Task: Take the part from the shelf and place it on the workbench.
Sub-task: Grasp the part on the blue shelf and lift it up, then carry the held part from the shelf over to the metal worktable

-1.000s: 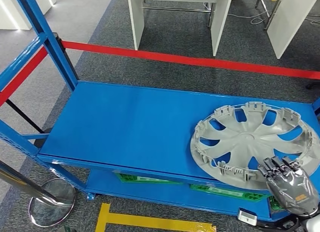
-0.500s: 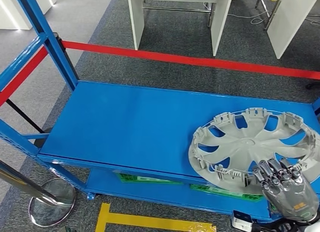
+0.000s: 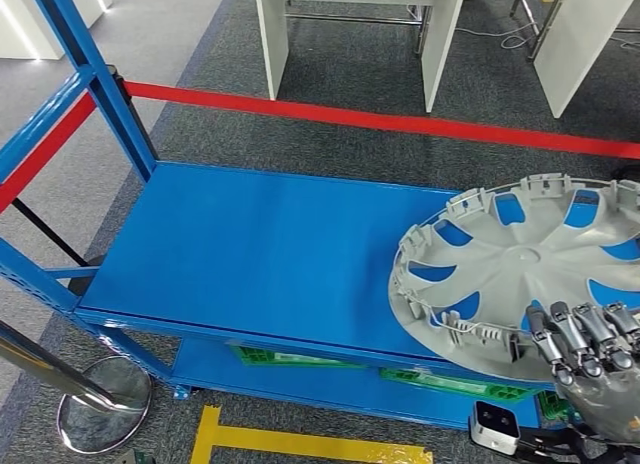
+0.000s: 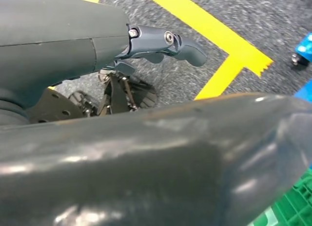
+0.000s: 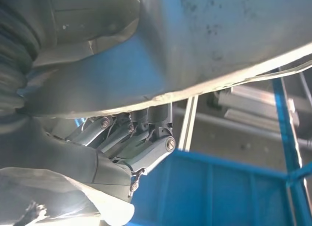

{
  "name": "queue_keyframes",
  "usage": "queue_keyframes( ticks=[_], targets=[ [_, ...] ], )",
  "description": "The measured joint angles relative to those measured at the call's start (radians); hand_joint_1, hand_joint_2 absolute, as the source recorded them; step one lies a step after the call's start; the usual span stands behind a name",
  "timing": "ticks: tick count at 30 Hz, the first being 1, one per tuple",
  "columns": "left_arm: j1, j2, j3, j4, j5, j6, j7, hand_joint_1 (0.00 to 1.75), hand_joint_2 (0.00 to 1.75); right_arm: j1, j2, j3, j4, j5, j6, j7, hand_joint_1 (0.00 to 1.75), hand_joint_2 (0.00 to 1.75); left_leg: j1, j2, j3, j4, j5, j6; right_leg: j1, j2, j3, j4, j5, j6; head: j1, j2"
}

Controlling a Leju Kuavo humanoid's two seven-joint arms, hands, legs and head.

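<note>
Right hand (image 3: 596, 369) grips the near rim of the grey wheel cover (image 3: 521, 274), fingers (image 3: 577, 334) curled over its edge. Wheel cover sits tilted at the right end of the blue shelf (image 3: 256, 249), overhanging the front edge. Left hand (image 4: 162, 43): empty.

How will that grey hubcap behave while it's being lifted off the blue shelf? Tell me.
The grey hubcap is thin, spoked plastic, so it is probably light for its width. Held at one rim by the right hand, it may sag or tilt. The small clips around its rim look breakable if knocked on the blue shelf.
</note>
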Motion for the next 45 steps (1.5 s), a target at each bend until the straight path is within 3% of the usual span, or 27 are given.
queue_keyframes(
  ticks=[11,15,29,40,45],
  targets=[
    [0.004,0.005,-0.032,0.0,-0.03,0.009,-0.046,0.0,0.0,-0.039,0.003,-0.033,-0.086,0.0,0.0,-0.011,1.75,1.75,0.0,0.0,0.0,0.0,0.0,0.0,0.0,0.0,0.0,0.0,0.0,0.0,0.0,0.0],
    [0.005,0.005,-0.032,0.0,-0.033,0.017,-0.068,0.0,1.75,-0.041,0.003,-0.037,-0.107,0.0,0.0,-0.006,1.75,1.75,0.0,0.0,0.0,0.0,0.0,0.0,0.0,0.0,0.0,0.0,0.0,0.0,0.0,0.0],
    [0.005,0.006,-0.055,0.0,-0.062,0.03,-0.108,0.0,1.75,-0.042,0.003,-0.035,-0.127,0.0,0.0,-0.011,1.75,1.75,0.0,0.0,0.0,0.0,0.0,0.0,0.0,0.0,0.0,0.0,0.0,0.0,0.0,0.0],
    [0.005,0.011,-0.055,0.002,-0.066,0.04,-0.082,0.0,1.75,-0.041,0.003,-0.026,-0.127,0.0,0.0,-0.003,1.75,1.75,0.0,0.0,0.0,0.0,0.0,0.0,0.0,0.0,0.0,0.0,0.0,0.0,0.0,0.0],
    [0.006,0.016,-0.055,0.005,-0.072,0.04,-0.069,0.0,1.75,-0.04,0.003,-0.017,-0.127,0.001,0.0,0.003,1.75,1.75,-0.005,0.0,0.002,-0.004,-0.001,0.021,-0.006,-0.001,0.004,-0.011,0.003,0.012,-0.001,0.0]
  ],
)
